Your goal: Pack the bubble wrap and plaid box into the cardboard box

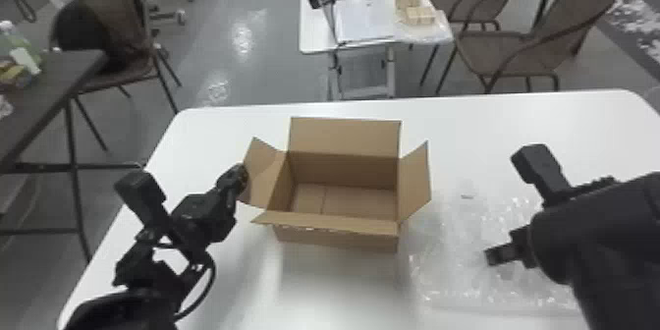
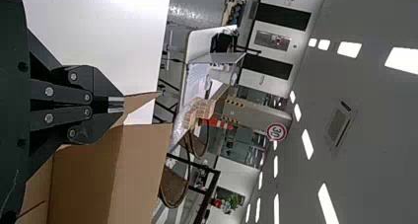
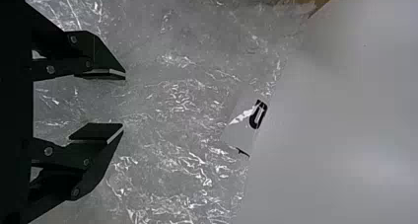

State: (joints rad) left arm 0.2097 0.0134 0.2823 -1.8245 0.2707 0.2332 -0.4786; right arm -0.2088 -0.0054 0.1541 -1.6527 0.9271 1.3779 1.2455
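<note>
Below right gripper (image 1: 494, 256), bubble wrap (image 1: 454, 267), on table (image 1: 339, 289)

Bubble wrap (image 1: 456, 260) is partly blocked by the right arm (image 1: 614, 231), table (image 1: 334, 289) gets cut off at the head view's bottom, and the tag's (image 1: 467, 197) print there seems too tiny to be read.

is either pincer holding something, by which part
Right pincer: nothing, fingers open. Left pincer: closed at the left box flap, outer edge; whether it grips can't be told.
</note>
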